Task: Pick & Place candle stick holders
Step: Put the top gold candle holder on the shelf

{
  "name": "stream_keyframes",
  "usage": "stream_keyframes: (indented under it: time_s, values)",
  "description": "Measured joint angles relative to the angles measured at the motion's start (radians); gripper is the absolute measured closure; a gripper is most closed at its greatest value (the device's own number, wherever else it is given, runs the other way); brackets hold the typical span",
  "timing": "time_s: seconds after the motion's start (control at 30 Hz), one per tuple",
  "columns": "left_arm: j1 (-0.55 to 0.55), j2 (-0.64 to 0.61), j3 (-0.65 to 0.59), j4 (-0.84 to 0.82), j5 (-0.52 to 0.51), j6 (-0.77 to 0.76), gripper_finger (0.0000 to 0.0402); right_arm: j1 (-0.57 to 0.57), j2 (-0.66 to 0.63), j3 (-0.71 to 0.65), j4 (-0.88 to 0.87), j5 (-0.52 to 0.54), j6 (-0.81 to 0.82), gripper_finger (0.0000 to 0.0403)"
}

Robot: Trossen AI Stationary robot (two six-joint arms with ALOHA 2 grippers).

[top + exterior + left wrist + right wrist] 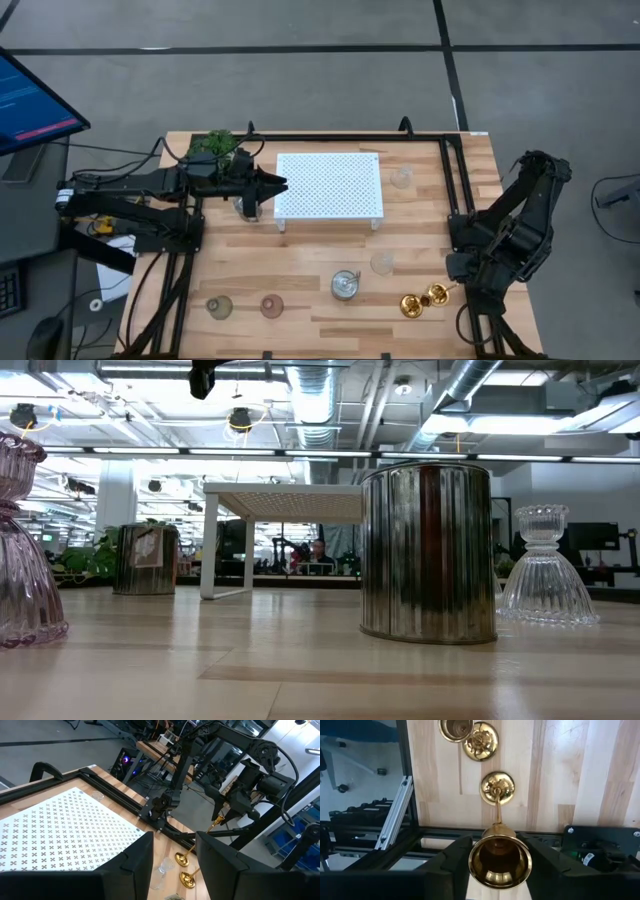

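While the right gripper (496,857) clamps the cup of the tall gold holder (497,840), foot apparently touching the surface (580,765), lift straight, avoiding the neighbouring gold holder (480,740). The left gripper (280,185), fingers apart, hovers beside the white stand (330,185).

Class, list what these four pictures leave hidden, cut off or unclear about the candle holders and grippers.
- Pinkish ribbed glass holder: low view, cut by the frame's edge.
- Left gripper: high view, hides what stands beneath it.
- Tall gold candlestick: right wrist view, its cup hides any contact with the right gripper fingers.
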Motion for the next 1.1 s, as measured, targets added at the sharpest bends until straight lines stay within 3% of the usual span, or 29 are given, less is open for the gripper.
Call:
stream_keyframes:
  time_s: [0.17,0.4,0.63,1.1]
  values:
    - [0.0,0.0,0.0,0.001,0.0,0.0,0.0256,-0.001,-0.001,0.0,-0.021,0.001,0.004,0.0277]
    - [0.0,0.0,0.0,0.001,0.0,0.0,0.0256,-0.04,-0.012,0.0,-0.058,0.063,0.038,0.023]
    - [0.0,0.0,0.0,0.003,0.0,0.0,0.0256,-0.1,-0.048,0.0,-0.059,0.064,0.013,0.0279]
    - [0.0,0.0,0.0,0.003,0.0,0.006,0.0256,-0.218,-0.062,0.0,-0.057,0.092,-0.1,0.0273]
